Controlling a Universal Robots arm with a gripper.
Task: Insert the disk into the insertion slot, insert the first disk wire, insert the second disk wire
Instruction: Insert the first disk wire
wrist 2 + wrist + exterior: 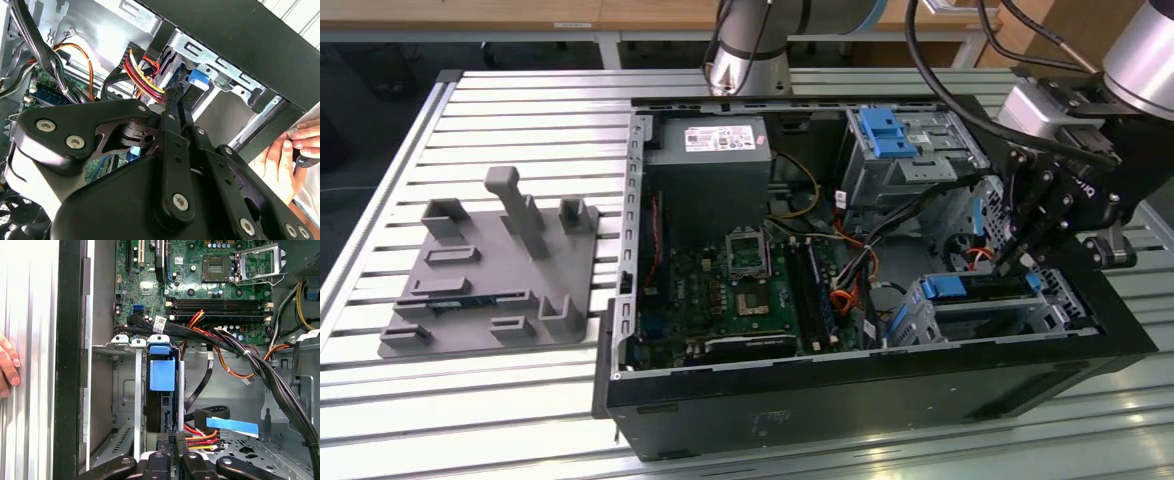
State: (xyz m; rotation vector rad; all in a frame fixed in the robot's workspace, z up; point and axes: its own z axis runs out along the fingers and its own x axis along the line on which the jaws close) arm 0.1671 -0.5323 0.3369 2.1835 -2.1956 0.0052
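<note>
I am looking down on an opened computer case (854,400) lying on the slatted metal bench (520,400); the arm is reaching into the end of the case at the exterior view's right, and the pincer (1007,262) is hanging just above the insertion slot (1061,310); the disk (981,290) is already sitting inside that silver bay, its blue frame showing at the open end; in the first wrist view I am seeing the disk (162,375) edge-on between the slot's thin metal rails (137,390), blue tab uppermost; the pincer (172,440) is drawn narrow there, and the disk wire (200,434), a bundle of red, yellow and black strands, is ending right at its tips; in the second wrist view the pincer (175,95) is pinching the dark plug of that disk wire (142,75) just beside the blue frame; a flat cable with a blue tag (232,425) is lying loose nearby; a person's hand (287,155) is resting just outside the case's black wall; the blue-latched cage (894,135) is standing apart at the far corner; a grey fixture plate (480,270) is sitting on the bench at the exterior view's left.
</note>
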